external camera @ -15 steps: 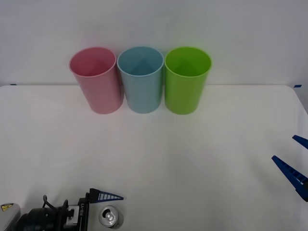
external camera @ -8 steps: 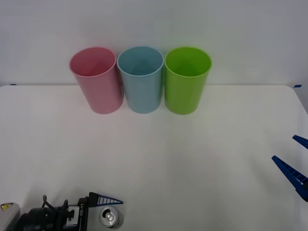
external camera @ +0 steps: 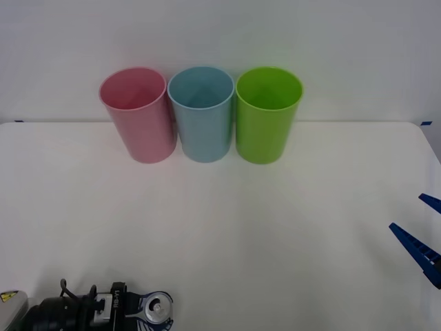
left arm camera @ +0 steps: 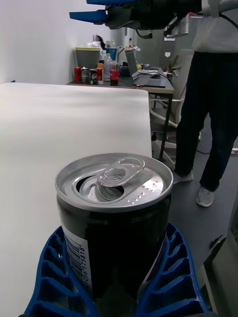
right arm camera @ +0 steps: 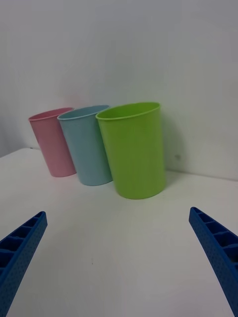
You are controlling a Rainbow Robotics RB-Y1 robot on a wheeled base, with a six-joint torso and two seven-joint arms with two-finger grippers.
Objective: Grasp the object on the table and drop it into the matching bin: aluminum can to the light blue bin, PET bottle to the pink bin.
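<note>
Gripping the aluminum can (left arm camera: 114, 218) with my left gripper (external camera: 153, 312): both blue fingers (left arm camera: 173, 277) wrap the dark body, clamped on it, can upright with its long axis vertical and pull tab up. Taking the light blue bin (external camera: 202, 114) as landmark: the can sits at the near edge of the table (external camera: 275, 227), well apart from that bin, toward me and somewhat to my left of it. Left wrist view shows the can right between the pads, silver top clear above them, so the grasp looks low on the body. I cannot tell whether it has left the tabletop.

The pink bin (external camera: 138, 114) stands just beside the blue one on its left, the lime green bin (external camera: 267, 114) just beside it on the right, all three in a row at the far edge. Blue is the middle cup, so my carry has to go forward and slightly right from the can, landing between two near neighbours; risk I see is clipping a rim or drifting over pink.

Right gripper (external camera: 422, 238) is parked off to the right of the blue bin, nearer me, fingers apart and holding nothing. Left arm is the one on the job.
</note>
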